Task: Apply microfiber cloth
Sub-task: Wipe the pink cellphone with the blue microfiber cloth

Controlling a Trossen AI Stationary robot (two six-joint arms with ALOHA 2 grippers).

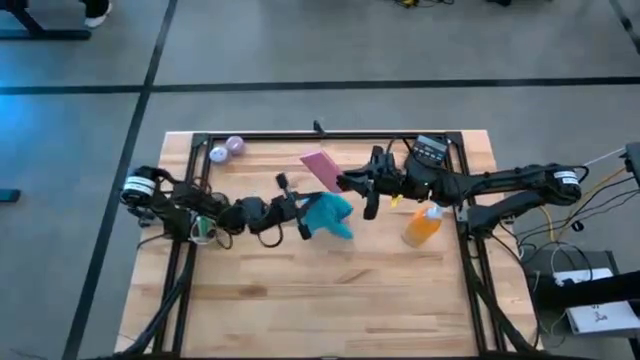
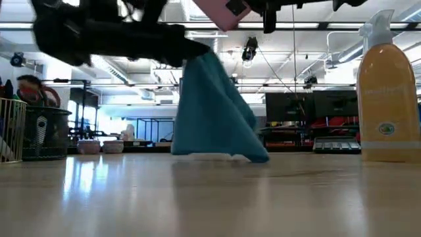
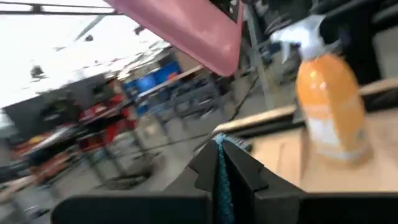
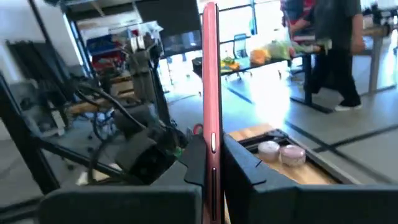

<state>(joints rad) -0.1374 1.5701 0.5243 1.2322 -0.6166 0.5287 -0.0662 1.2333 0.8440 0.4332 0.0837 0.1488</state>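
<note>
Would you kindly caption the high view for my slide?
Left gripper lifts the cloth beside the pink phone held by the right gripper.

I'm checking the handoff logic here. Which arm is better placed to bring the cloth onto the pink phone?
Left. The left gripper is already shut on the microfiber cloth, which hangs from it to the table. The right gripper is occupied, shut on the pink phone held above the cloth.

Overhead, table-level, two wrist views

Both arms are dark, jointed assemblies with exposed black cabling. A white ring marks each arm near its base. Each end effector has two black fingers.
</note>
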